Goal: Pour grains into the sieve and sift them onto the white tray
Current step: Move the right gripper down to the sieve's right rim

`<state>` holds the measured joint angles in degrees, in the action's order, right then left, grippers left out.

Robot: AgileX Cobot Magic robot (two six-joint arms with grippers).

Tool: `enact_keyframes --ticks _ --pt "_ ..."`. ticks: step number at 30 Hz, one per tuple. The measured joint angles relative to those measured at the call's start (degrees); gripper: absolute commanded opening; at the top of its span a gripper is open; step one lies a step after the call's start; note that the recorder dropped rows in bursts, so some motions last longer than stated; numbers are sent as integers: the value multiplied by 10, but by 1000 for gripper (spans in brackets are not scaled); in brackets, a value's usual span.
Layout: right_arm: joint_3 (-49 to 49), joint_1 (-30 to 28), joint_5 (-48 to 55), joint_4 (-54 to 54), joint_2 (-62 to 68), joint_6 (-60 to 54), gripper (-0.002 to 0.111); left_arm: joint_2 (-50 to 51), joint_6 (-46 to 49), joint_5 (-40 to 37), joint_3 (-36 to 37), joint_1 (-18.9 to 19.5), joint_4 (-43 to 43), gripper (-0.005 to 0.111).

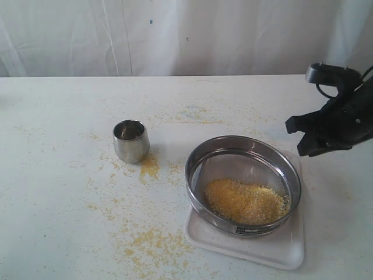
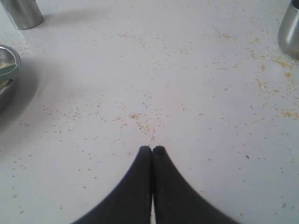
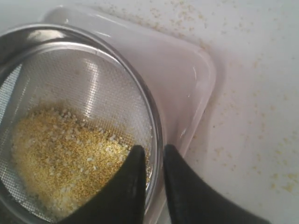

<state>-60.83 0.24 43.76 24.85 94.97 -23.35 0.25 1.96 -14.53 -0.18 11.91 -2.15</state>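
The sieve (image 1: 233, 166), a wide steel ring with a mesh bottom, rests on the white tray (image 1: 256, 248) at the front right. A heap of yellow grains (image 1: 245, 201) lies on its mesh. My right gripper (image 1: 297, 140) hovers just above and to the right of the sieve's right rim. In the right wrist view this gripper (image 3: 153, 150) is open by a narrow gap, and the rim of the sieve (image 3: 93, 79) shows between its fingers, with the grains (image 3: 60, 158) and the tray (image 3: 182, 70) on either side. My left gripper (image 2: 152, 148) is shut and empty over the bare tabletop.
A small steel cup (image 1: 130, 140) stands upright left of the sieve, also seen as the cup (image 2: 289, 28) in the left wrist view. Spilled grains (image 1: 150, 166) lie scattered around it and toward the front. A second steel cylinder (image 2: 21, 11) and a metal bowl (image 2: 5, 70) show there too.
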Motion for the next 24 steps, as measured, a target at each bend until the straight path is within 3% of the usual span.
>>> enact_keyframes --ticks 4,18,24 --pt "-1 0 3 6 32 0 44 0 0 0 0 0 0 0" --pt "-1 26 7 26 89 -4 44 0 0 0 0 0 0 0" --pt "-1 26 4 23 101 -4 39 0 0 0 0 0 0 0"
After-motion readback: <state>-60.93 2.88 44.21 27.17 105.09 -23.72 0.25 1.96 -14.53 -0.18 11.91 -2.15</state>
